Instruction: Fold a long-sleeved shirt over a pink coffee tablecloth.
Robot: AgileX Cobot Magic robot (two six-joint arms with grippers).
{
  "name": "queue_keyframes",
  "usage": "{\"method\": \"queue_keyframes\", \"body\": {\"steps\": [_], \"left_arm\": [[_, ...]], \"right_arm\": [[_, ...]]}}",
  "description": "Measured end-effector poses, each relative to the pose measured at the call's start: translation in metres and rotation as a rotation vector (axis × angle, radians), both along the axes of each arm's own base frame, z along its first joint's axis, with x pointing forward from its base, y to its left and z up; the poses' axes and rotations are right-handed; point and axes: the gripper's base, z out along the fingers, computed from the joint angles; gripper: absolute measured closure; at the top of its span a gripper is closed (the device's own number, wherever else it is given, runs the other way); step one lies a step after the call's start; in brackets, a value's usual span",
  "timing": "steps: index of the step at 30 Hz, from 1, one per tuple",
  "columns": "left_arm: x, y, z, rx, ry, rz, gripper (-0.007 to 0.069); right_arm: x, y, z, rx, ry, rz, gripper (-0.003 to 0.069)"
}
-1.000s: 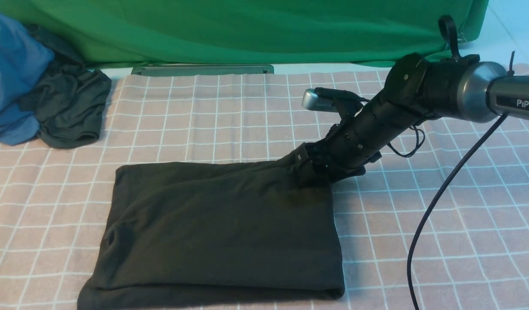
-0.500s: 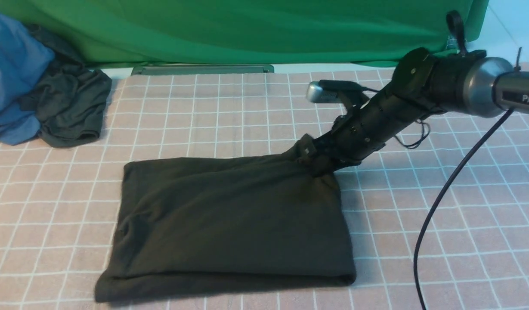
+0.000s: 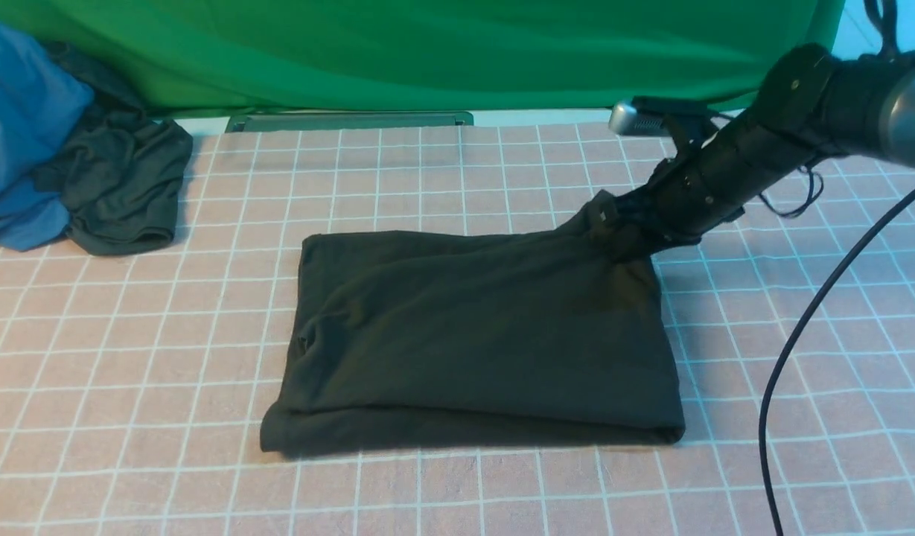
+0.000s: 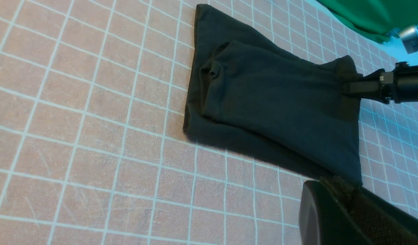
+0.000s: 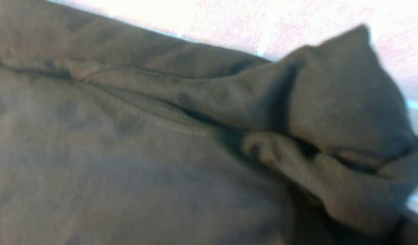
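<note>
1. Shirt point(image 3: 476, 335) lay folded into a rough rectangle on the tablecloth point(image 3: 129, 357), near the middle of the front view.
2. Versus the earlier front frames, the whole shirt had shifted toward the robot's right and away from the camera; its left edge moved from the left third of the view to about the edge of that third.
3. Right end effector point(image 3: 613, 238) sat at the shirt's far right corner, clenched on that corner; fabric there was lifted and pulled into a peak toward it.
4. Left wrist view showed the same: right end effector point(image 4: 353, 89) pinching the shirt point(image 4: 273, 102) corner, cloth stretched taut toward it.
5. Right wrist view was blurred, filled with bunched dark shirt point(image 5: 161, 153) fabric and a visible seam; bright tablecloth point(image 5: 229, 23) behind.
6. The right arm had moved right and farther back than in the earlier frames; its silver wrist camera point(image 3: 632, 119) now sat near the green backdrop point(image 3: 427, 52).
7. Left end effector point(image 4: 334, 214) was only a dark shape at the edge of its own wrist view; jaws not visible there, clenched shut and empty, off the shirt.
8. Blue garment point(image 3: 18, 134) and dark grey garment point(image 3: 115, 186) lay at the far left, unchanged from earlier.
9. Black cable point(image 3: 814, 320) hung from the right arm over the tablecloth.
</note>
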Motion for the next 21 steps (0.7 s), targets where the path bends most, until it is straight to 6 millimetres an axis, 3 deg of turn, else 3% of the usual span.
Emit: {"method": "queue_keyframes", "body": {"steps": [3,5,11,15,16,19,20,21], "left_arm": [[0.0,0.0,0.0,0.001,0.0,-0.001,0.0612],[0.0,0.0,0.0,0.002,-0.003,-0.001,0.0612],[0.0,0.0,0.0,0.001,-0.006,-0.001,0.0612],[0.002,0.0,0.001,-0.046,0.011,0.03,0.0612],[0.003,0.0,0.001,-0.049,0.014,0.032,0.0612],[0.024,-0.005,-0.001,-0.05,0.103,0.007,0.0612],[0.026,-0.006,-0.001,-0.049,0.111,0.004,0.0612],[0.043,-0.01,-0.003,-0.042,0.158,-0.023,0.0612]], "right_arm": [[-0.002,-0.005,0.021,-0.068,0.007,0.026,0.0307],[-0.006,-0.011,0.037,-0.14,0.012,0.024,0.033],[-0.033,-0.038,0.106,-0.352,-0.06,-0.008,0.0592],[-0.072,-0.045,0.173,-0.313,-0.187,-0.035,0.062],[-0.074,-0.045,0.176,-0.309,-0.193,-0.034,0.062],[-0.122,-0.047,0.233,-0.212,-0.325,-0.022,0.062],[-0.125,-0.047,0.236,-0.208,-0.336,-0.021,0.062],[-0.147,-0.05,0.256,-0.183,-0.401,-0.019,0.062]]}}
